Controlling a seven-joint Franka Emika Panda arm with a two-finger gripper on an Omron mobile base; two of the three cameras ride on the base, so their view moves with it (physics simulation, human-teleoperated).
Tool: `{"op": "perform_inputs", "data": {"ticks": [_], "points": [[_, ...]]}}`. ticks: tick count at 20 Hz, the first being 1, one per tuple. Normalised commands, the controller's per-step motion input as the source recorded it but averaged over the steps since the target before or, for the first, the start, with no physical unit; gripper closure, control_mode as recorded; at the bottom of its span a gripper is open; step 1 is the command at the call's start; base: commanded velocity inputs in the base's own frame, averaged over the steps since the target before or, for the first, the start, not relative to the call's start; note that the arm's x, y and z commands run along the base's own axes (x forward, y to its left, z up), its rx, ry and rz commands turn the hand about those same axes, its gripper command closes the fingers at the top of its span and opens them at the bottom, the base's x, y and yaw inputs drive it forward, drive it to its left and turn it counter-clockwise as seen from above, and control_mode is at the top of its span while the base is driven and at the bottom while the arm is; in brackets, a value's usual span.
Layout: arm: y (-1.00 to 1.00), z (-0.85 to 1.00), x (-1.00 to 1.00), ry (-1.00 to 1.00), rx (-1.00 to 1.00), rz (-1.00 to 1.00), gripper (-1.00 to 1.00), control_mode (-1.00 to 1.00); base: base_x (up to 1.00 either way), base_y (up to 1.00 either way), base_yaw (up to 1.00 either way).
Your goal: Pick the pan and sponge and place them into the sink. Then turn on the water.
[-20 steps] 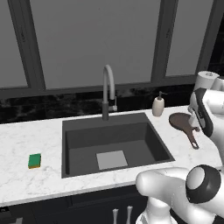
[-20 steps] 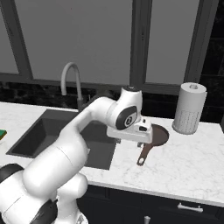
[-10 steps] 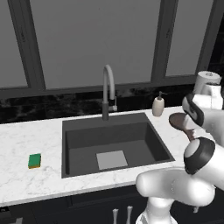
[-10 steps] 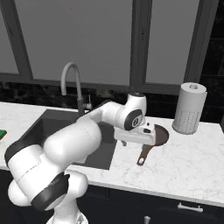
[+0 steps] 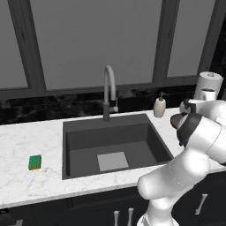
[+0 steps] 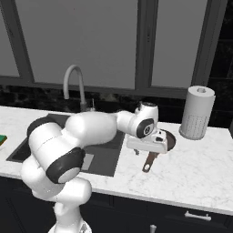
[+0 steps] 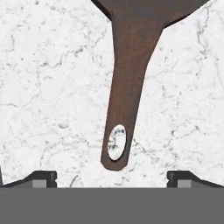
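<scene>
The dark reddish-brown pan lies on the marble counter right of the sink, its long handle pointing toward the counter's front edge. My gripper hangs just over that handle, pointing down. In the hand view the handle runs down the middle to its hole end, and my gripper is open, with one fingertip on each side and nothing between them. The green sponge lies on the counter left of the sink. No water runs from the gooseneck faucet.
A beige soap dispenser stands at the sink's back right corner. A paper towel roll stands behind the pan at the right. My arm arches across the sink's right half. Dark windows rise behind the counter.
The hand has moved a little to the right and down, from the pan's sink side to over its handle. The jaws stayed open; the pan and sponge have not moved.
</scene>
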Motion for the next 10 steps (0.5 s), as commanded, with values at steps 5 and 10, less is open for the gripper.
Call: {"op": "perform_inputs", "data": {"ticks": [5,10], "points": [[-0.10,-0.45,0.46,0.08,0.00,0.00,-1.00,-1.00,0.00,0.00,0.00],[-0.07,-0.50,0.46,0.08,0.00,0.00,-1.00,-1.00,0.00,0.00,0.00]]}}
